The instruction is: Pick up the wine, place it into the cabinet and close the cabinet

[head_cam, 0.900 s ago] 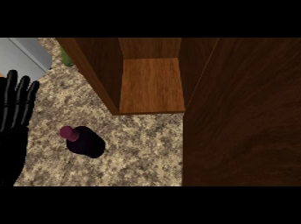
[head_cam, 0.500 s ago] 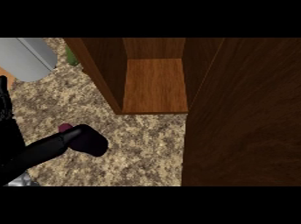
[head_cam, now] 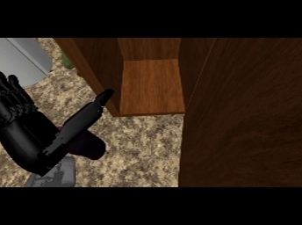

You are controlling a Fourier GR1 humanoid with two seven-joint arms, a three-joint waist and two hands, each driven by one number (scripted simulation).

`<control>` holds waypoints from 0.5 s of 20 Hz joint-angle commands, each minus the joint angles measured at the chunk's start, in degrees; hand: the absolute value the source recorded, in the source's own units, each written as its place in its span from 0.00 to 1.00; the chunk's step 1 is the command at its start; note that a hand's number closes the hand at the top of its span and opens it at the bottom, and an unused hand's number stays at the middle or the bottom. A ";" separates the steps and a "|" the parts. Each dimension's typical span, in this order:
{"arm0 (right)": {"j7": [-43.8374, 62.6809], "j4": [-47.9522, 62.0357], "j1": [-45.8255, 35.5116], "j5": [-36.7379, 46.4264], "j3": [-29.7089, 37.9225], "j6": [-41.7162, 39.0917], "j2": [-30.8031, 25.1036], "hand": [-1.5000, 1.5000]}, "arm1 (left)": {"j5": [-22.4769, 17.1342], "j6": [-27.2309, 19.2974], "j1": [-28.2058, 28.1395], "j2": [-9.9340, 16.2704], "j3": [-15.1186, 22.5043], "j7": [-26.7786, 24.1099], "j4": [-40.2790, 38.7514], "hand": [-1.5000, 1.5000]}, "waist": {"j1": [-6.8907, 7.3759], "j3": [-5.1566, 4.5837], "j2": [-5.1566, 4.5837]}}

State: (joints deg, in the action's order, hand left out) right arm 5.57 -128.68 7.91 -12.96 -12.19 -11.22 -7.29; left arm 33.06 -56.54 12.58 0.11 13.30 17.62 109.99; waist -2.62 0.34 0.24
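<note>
Near left on the speckled stone counter (head_cam: 147,145): black left hand (head_cam: 24,140) open beside dark purple wine bottle (head_cam: 88,147), probably ungrasped; could topple it short of the wooden cabinet (head_cam: 153,88).

The wine (head_cam: 88,147) — a dark purple bottle — stands on the speckled counter just under the left hand (head_cam: 24,136), its top hidden by the thumb. The wooden cabinet (head_cam: 153,85) stands open, beyond the hand's fingertips.

Black segmented hand (head_cam: 20,132) with ribbed fingers on a grey forearm (head_cam: 55,175).
</note>
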 commanded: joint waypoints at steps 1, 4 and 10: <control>3.14 -3.60 1.16 -3.41 0.00 -1.00 -1.27 0.00 | 9.05 -10.81 6.65 -0.10 6.47 8.98 -5.55 0.00 | -0.14 0.05 0.10; 5.66 -4.47 -0.93 -4.08 0.91 0.51 -1.23 0.00 | 14.04 -13.01 10.26 -0.10 8.77 15.21 -8.38 0.00 | 0.85 0.01 0.24; 7.22 -7.08 0.06 -4.64 0.70 0.85 -1.58 0.00 | 22.48 -13.89 17.85 -0.10 9.75 27.40 -14.12 0.00 | 0.69 0.02 0.52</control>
State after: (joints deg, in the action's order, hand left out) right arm 11.13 -133.75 7.72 -16.80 -11.32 -10.58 -8.49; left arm 50.25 -65.78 25.44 0.08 22.06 36.89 99.66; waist -1.91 0.37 0.61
